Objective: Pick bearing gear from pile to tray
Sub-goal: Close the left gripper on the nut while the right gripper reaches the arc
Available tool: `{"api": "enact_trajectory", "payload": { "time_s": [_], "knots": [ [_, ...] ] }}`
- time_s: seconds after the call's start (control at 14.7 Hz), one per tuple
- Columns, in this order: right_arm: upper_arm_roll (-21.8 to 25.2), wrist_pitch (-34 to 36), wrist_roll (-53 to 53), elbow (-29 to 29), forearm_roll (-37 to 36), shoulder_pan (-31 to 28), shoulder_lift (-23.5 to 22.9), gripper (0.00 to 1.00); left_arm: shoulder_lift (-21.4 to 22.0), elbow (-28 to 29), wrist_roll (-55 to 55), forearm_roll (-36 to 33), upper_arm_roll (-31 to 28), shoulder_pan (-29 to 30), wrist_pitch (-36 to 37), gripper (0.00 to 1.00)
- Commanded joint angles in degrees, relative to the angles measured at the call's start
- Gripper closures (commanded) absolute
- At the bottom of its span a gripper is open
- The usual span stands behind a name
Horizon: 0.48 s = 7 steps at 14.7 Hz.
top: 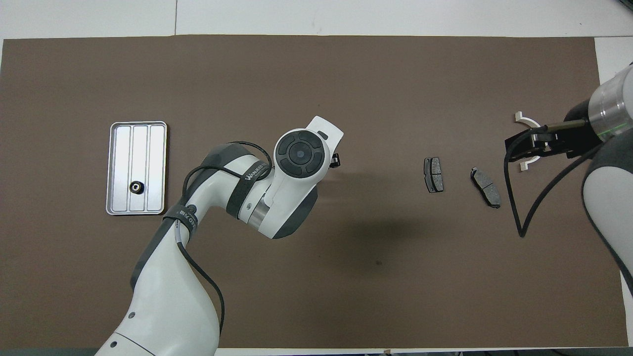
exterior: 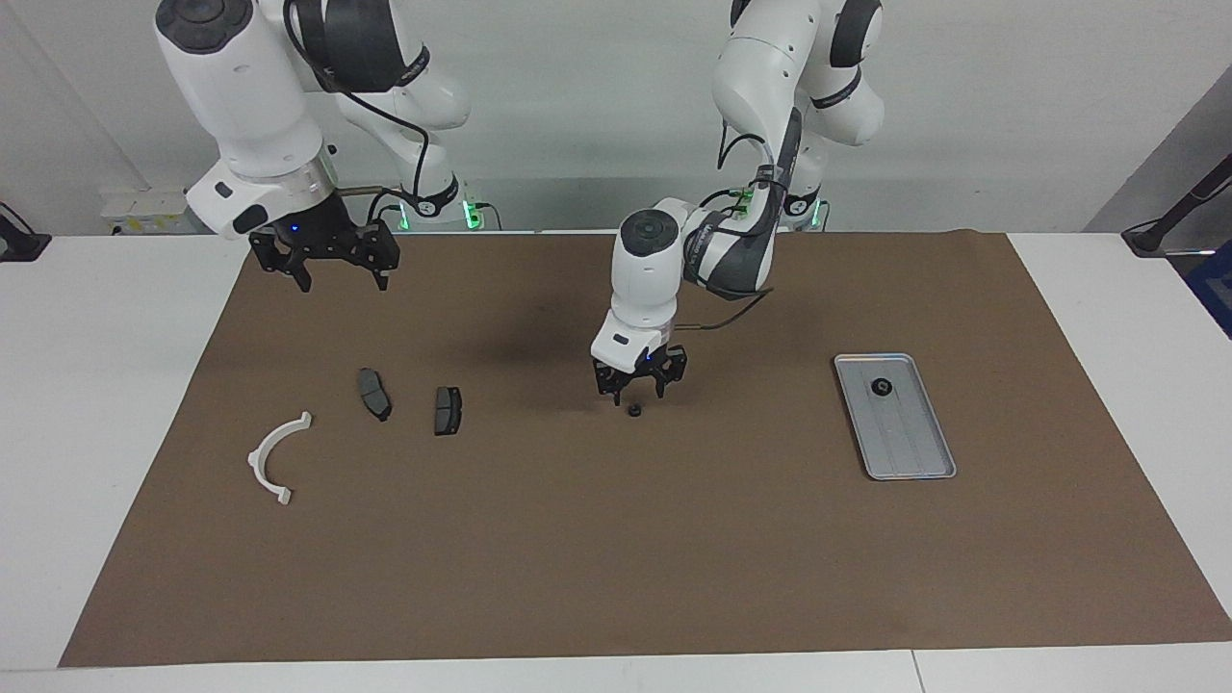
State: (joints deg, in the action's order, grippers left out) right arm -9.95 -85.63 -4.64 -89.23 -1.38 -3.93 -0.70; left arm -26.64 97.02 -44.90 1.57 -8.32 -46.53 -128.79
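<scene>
A small black round gear (exterior: 635,410) lies on the brown mat at the middle of the table. My left gripper (exterior: 635,395) hangs open just above it, a finger on either side, not touching it. In the overhead view the left hand (top: 299,153) hides this gear. The silver ribbed tray (exterior: 910,443) lies toward the left arm's end, also in the overhead view (top: 140,148). It holds one black round gear (exterior: 881,387) (top: 136,187). My right gripper (exterior: 342,284) is moving, open and raised, over the white half-ring bracket (exterior: 276,454) in the overhead view (top: 526,148).
Two dark grey brake pads (exterior: 374,394) (exterior: 448,410) lie between the bracket and the middle gear, also seen from overhead (top: 485,187) (top: 433,174). The bracket's end (top: 519,116) shows from overhead. The brown mat (exterior: 616,558) covers most of the white table.
</scene>
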Motion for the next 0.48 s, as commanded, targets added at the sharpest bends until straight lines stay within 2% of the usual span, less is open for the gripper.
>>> {"api": "enact_trajectory", "payload": {
  "time_s": [0.0, 0.2, 0.27, 0.41],
  "knots": [
    [-0.07, 1.95, 1.12, -1.56, 1.73, -0.20, 3.51, 0.00, -0.95, -0.34, -0.97, -1.05, -0.29, -0.05, -1.11, 0.24],
    [0.54, 1.78, 1.38, -1.56, 1.73, 0.41, 3.25, 0.00, -0.95, 0.36, -0.97, -1.49, -0.29, 0.04, -2.33, 0.24],
    [2.64, 1.61, 1.38, -1.56, 1.64, 2.85, 3.16, 0.00, -0.95, 0.45, -0.97, -1.57, -0.29, 0.04, -2.51, 0.24],
    [10.10, 1.08, 1.38, -1.90, 1.55, 9.53, 3.16, 0.00, -0.95, 1.07, -0.97, -1.57, -0.29, 0.13, -2.69, 0.24]
  ]
}}
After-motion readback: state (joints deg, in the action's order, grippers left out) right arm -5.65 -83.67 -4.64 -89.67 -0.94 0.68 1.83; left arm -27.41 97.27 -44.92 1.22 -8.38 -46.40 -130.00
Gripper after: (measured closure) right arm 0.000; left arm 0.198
